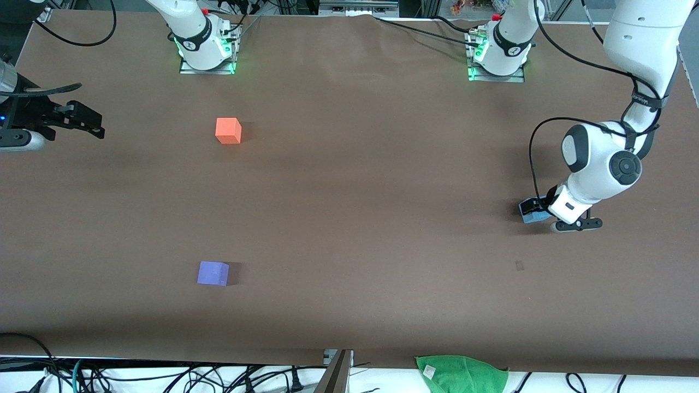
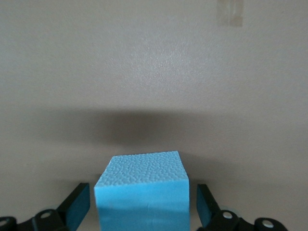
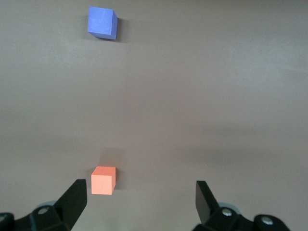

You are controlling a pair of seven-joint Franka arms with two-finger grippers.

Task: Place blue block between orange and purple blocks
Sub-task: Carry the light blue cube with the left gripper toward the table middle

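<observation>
The sky-blue block point(image 1: 531, 215) sits on the brown table near the left arm's end. My left gripper point(image 1: 538, 210) is down around it. In the left wrist view the blue block point(image 2: 142, 192) lies between the fingers of my left gripper point(image 2: 143, 202), with a small gap on each side, so the jaws are open. The orange block point(image 1: 228, 131) and the purple block point(image 1: 213, 273) sit toward the right arm's end, the purple one nearer the front camera. My right gripper point(image 1: 82, 121) waits open and empty in the air; its wrist view shows the orange block point(image 3: 103, 180) and the purple block point(image 3: 102, 22).
A green cloth point(image 1: 461, 374) lies at the table edge nearest the front camera. A small tape mark point(image 1: 519, 266) is on the table near the blue block. Cables hang along that edge and by the arm bases.
</observation>
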